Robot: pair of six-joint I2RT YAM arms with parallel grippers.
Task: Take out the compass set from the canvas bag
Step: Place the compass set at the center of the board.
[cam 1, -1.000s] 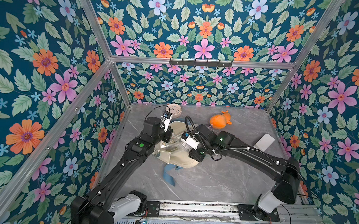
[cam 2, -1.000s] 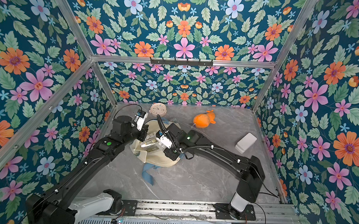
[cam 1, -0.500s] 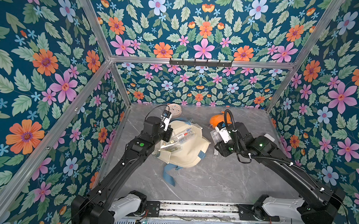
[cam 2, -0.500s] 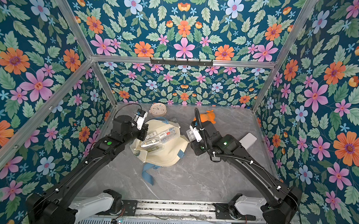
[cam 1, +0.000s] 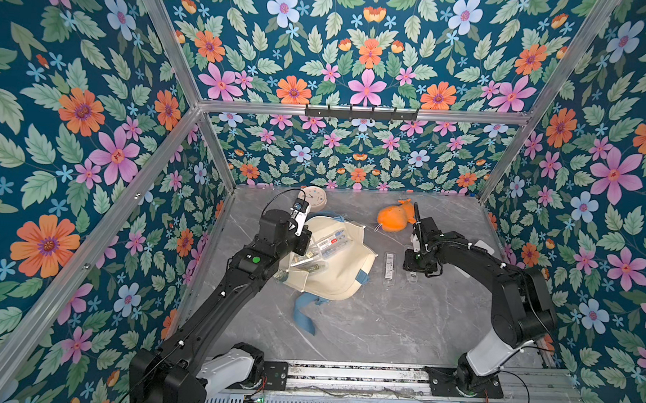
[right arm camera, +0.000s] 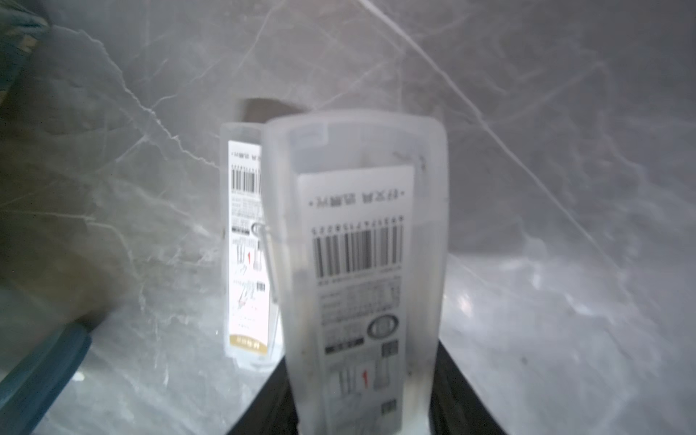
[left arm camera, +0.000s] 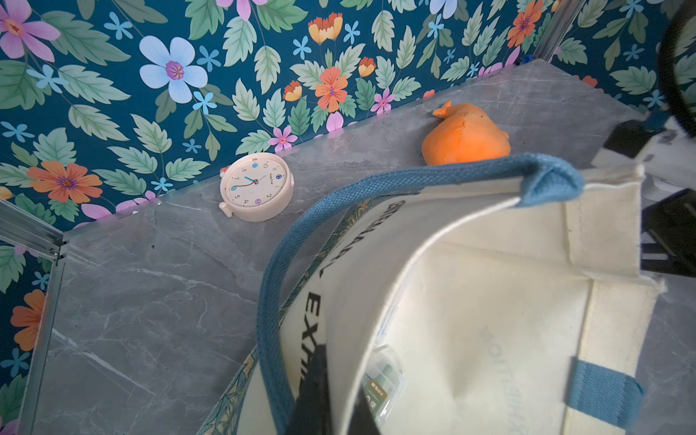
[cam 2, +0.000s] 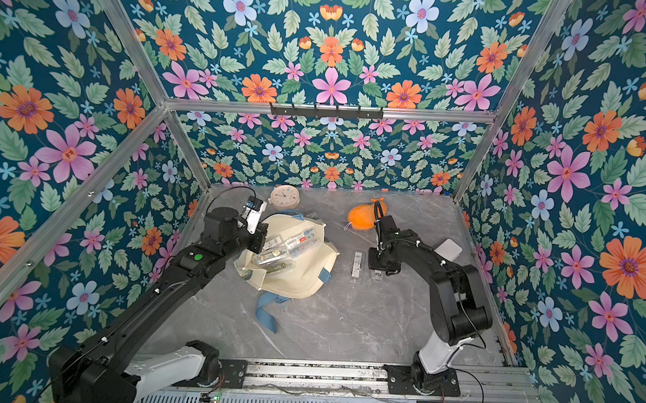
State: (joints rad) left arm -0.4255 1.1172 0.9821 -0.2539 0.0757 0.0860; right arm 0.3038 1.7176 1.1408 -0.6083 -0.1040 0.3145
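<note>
- Two clear cases are outside the canvas bag (cam 1: 342, 282): one compass set (right arm camera: 361, 263) sits between the right gripper (right arm camera: 359, 399) fingers, partly closed on its sides, close to the table (cam 1: 365, 324).
- The second case (right arm camera: 246, 256) lies just beside those fingers; we judge this the set-down spot.
- The left gripper (left arm camera: 327, 376), fully closed, pinches the bag rim to hold its mouth open; more cases (cam 1: 325, 249) lie inside, near its fingers.

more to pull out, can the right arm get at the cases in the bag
Probably not yet: the right gripper is clamped on a case. Otherwise the bag lies open, its cases uncovered.
</note>
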